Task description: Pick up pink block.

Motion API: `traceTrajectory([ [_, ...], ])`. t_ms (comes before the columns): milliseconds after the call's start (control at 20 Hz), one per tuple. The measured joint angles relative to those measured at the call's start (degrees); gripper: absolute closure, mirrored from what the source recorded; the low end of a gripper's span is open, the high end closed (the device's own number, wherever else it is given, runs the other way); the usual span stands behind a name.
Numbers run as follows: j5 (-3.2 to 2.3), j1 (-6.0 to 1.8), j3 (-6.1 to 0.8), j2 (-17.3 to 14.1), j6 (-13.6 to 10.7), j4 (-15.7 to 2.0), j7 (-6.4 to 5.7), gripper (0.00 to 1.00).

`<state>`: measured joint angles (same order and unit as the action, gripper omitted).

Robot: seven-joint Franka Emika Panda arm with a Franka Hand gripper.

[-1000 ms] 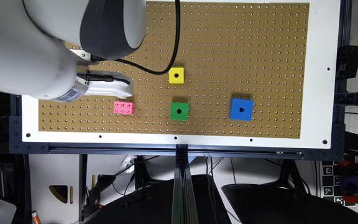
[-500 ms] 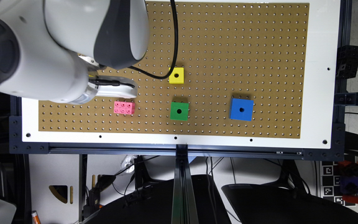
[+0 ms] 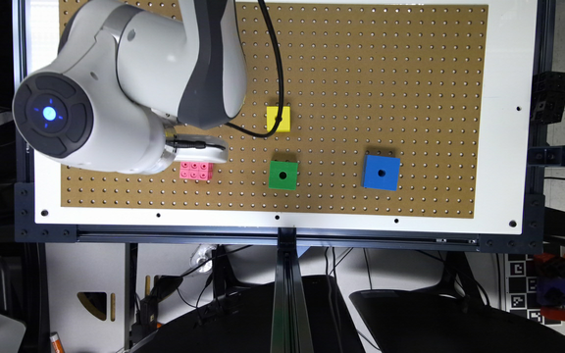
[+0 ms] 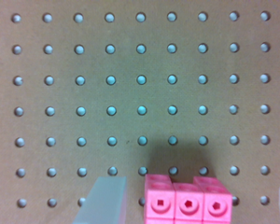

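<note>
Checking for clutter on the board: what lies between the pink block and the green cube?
Nothing: in the exterior view, bare pegboard separates the pink block from the green cube.

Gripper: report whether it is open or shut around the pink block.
Open. In the wrist view one finger stands beside the pink block with a gap, the other at the picture's far edge; neither touches it.

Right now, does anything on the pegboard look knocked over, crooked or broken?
Nothing stands out. The pink block, yellow cube, green cube and blue cube all sit flat and apart on the pegboard; the blue one is turned very slightly.
</note>
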<state>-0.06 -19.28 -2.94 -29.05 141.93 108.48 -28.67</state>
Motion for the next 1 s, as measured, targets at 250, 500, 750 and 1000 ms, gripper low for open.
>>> traceTrajectory([
  [250,0.00,0.01,-0.21,-1.5,-0.6,-2.68,0.00,0.00],
  [500,0.00,0.01,-0.23,-2.4,-0.5,-2.91,0.00,0.00],
  [750,-0.06,0.01,-0.24,-7.2,3.0,-3.65,0.00,0.00],
  [1000,-0.06,0.01,-0.24,-8.0,2.8,-5.03,0.00,0.00],
])
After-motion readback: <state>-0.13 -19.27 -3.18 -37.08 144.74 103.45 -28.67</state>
